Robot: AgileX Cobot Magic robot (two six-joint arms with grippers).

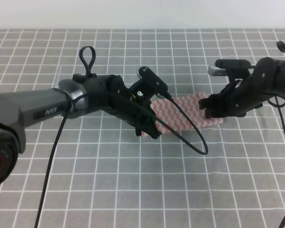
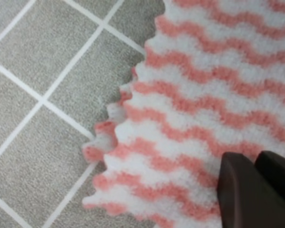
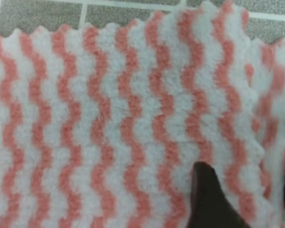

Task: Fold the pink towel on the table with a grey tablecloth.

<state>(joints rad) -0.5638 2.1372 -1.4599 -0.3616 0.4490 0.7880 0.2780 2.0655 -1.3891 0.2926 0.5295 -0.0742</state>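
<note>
Here the pink towel is seen flat on the grey counter, between the left gripper and right gripper. Jaw states cannot be told. A shallow pinch could let an edge slip mid-fold.

Both hands' jaws hidden; pink towel half covered.
</note>
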